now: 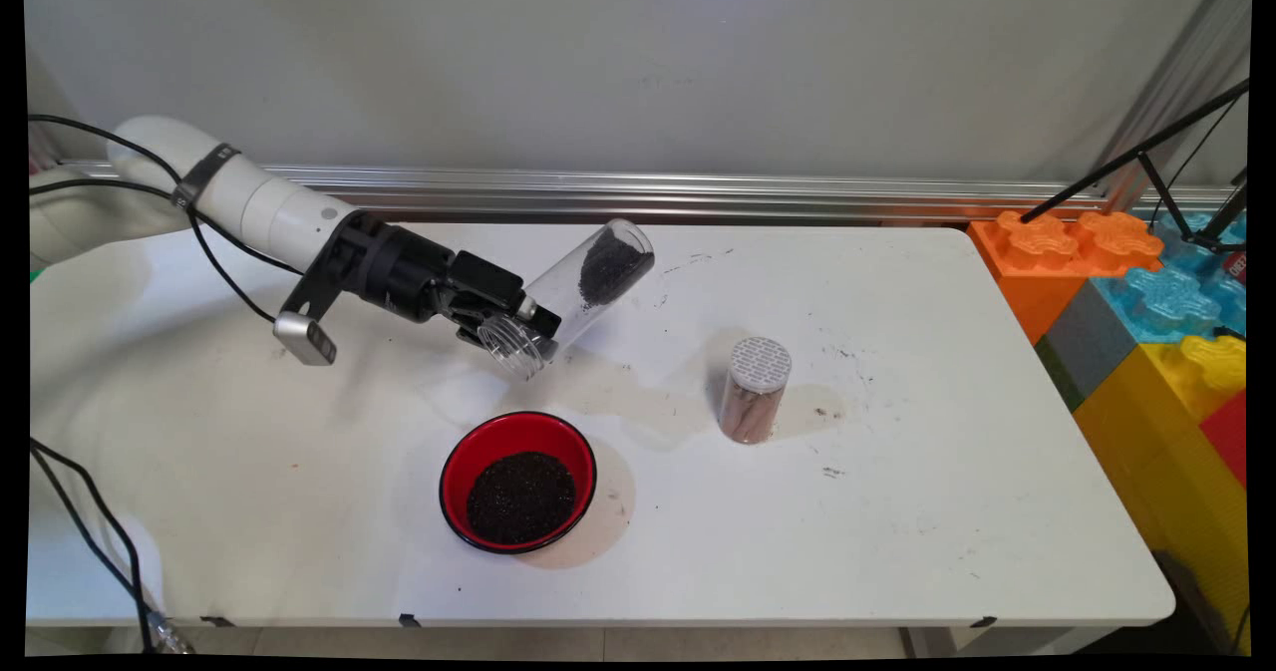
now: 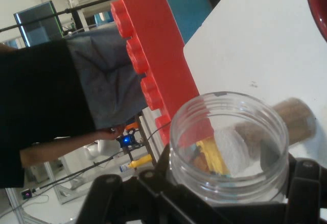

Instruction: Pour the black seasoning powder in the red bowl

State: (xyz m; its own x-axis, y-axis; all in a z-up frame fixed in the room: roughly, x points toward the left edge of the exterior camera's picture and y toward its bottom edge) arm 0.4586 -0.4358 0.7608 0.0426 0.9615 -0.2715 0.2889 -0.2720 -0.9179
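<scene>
Claw [image 1: 526, 330] left of frame centre, pinching clear jar [image 1: 578, 292] near open mouth. Jar tilted, mouth down-left, dark grains sitting in raised closed end. Red bowl [image 1: 518, 482] with dark grains on bench [image 1: 897, 531], below jar mouth, apart. Capped jar [image 1: 755, 392] with brown contents upright, right of centre. Toy blocks [image 1: 1146, 292] at right edge.

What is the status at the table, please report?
Gripper shut on clear jar, tilted, open mouth low. Dark grains still at jar's raised end. Red bowl below holds dark grains. Lidded jar stands apart, right.
</scene>
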